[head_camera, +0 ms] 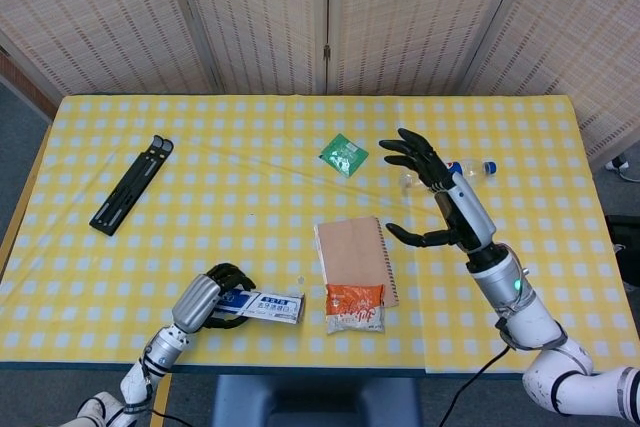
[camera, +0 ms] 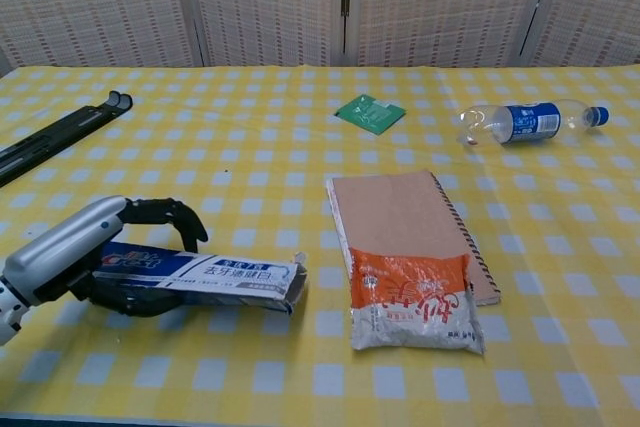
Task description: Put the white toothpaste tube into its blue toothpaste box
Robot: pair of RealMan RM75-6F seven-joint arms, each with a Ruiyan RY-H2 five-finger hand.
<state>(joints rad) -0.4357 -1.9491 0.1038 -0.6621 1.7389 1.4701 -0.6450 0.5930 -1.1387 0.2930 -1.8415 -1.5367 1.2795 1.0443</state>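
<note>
Lying flat at lower left of the chest view, blue toothpaste box, flap end open toward frame centre, gripped by left hand with fingers curled over it; contents not visible, toothpaste tube not made out. Raised at centre right of the head view, right hand, fingers spread, holding nothing. Resting on yellow checked counter: brown notebook with orange-white packet overlapping it, green sachet, plastic bottle, black folding stand. Behind, woven screen panels.
</note>
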